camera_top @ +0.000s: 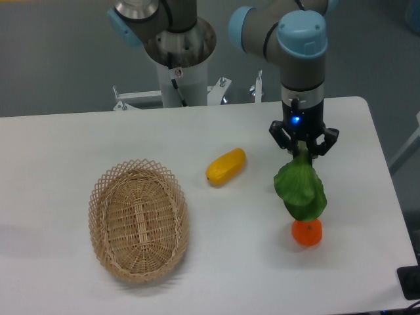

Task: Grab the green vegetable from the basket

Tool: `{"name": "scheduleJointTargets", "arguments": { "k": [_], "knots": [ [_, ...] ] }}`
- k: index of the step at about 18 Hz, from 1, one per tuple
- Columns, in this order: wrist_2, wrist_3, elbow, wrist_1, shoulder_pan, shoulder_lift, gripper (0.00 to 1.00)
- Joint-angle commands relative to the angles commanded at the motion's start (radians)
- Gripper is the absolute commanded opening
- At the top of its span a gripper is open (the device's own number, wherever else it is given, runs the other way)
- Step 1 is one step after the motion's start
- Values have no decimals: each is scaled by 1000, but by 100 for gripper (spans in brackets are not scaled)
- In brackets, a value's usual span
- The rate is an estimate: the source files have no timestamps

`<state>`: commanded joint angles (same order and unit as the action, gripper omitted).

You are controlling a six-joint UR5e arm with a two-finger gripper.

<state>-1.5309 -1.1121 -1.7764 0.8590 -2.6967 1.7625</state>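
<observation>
The green vegetable hangs in the air over the right side of the table, leaves down and stalk end up. My gripper is shut on that stalk end. The tan wicker basket sits at the left of the table with nothing in it, well apart from the gripper. The hanging leaves cover whatever lies directly behind them.
A yellow oblong fruit lies between the basket and the gripper. An orange fruit sits just below the hanging leaves, partly covered by them. The table's right edge runs close to the gripper.
</observation>
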Motion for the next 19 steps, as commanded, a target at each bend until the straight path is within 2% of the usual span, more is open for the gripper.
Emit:
{"name": "scheduleJointTargets", "arguments": {
  "k": [5, 19],
  "knots": [
    [2, 0, 37, 0, -18, 20, 37],
    [2, -25, 38, 0, -17, 26, 37]
  ]
}}
